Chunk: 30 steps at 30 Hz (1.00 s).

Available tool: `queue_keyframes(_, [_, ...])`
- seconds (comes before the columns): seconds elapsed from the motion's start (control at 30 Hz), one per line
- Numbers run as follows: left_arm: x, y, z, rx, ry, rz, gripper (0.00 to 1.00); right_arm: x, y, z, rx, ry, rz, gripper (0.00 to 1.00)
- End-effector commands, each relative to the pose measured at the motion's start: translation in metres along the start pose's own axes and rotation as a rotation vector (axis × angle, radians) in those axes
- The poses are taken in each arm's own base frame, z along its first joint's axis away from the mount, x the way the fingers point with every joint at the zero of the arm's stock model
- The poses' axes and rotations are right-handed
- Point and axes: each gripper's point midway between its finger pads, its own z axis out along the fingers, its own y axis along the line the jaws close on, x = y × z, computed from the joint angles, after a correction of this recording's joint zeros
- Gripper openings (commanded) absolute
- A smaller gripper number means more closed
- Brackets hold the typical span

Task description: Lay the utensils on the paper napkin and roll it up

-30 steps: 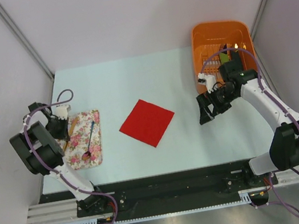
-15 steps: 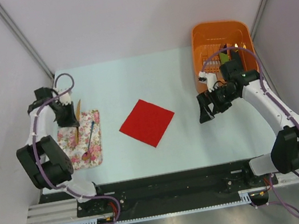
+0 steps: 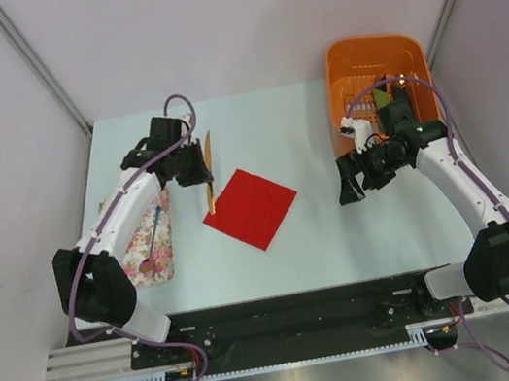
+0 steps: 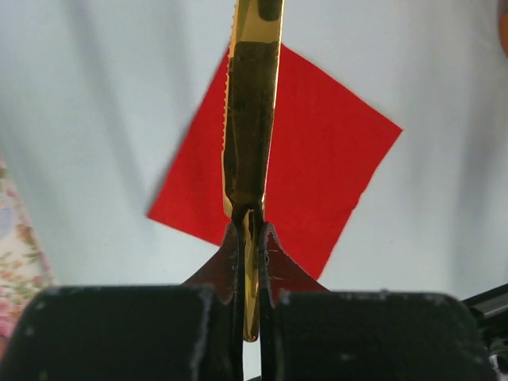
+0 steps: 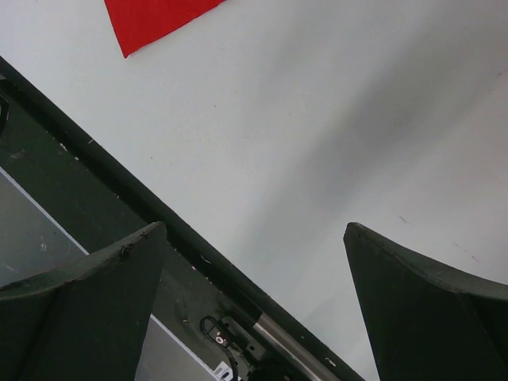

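Knife (image 4: pixel 252 119) in left pincer (image 4: pixel 251 246), near napkin (image 3: pixel 250 208)

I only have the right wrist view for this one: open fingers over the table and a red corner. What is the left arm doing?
Observer: The left gripper is shut on a yellow knife with a serrated edge.
Operator: Where is that relative to the red sheet?
Observer: In the top view, the knife hangs near the left corner of the paper napkin. No utensil lies on the napkin yet.
Operator: Any other utensils out?
Observer: A blue-handled spoon lies on the floral cloth at the table's left side.
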Motion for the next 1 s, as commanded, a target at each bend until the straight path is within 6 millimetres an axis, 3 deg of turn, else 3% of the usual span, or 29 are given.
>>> queue_keyframes(0.0, [-0.016, -0.042, 0.016, 0.034, -0.053, -0.126, 0.00, -0.015, 0.003, -0.009, 0.001, -0.059, -0.013, 1.00])
queue_keyframes(0.13, [0.001, -0.059, 0.054, 0.010, 0.007, -0.146, 0.00, -0.020, 0.004, -0.007, -0.007, -0.069, -0.007, 1.00])
queue_keyframes(0.23, [0.011, -0.070, 0.070, -0.003, 0.032, -0.144, 0.00, -0.025, 0.003, -0.006, -0.012, -0.074, -0.007, 1.00])
queue_keyframes(0.47, [0.029, -0.068, 0.111, -0.054, 0.111, -0.185, 0.00, -0.039, 0.000, -0.004, -0.020, -0.080, -0.007, 1.00])
queue_keyframes(0.97, [0.045, -0.054, 0.139, -0.145, 0.170, -0.216, 0.00, -0.035, 0.000, 0.003, -0.033, -0.072, 0.002, 1.00])
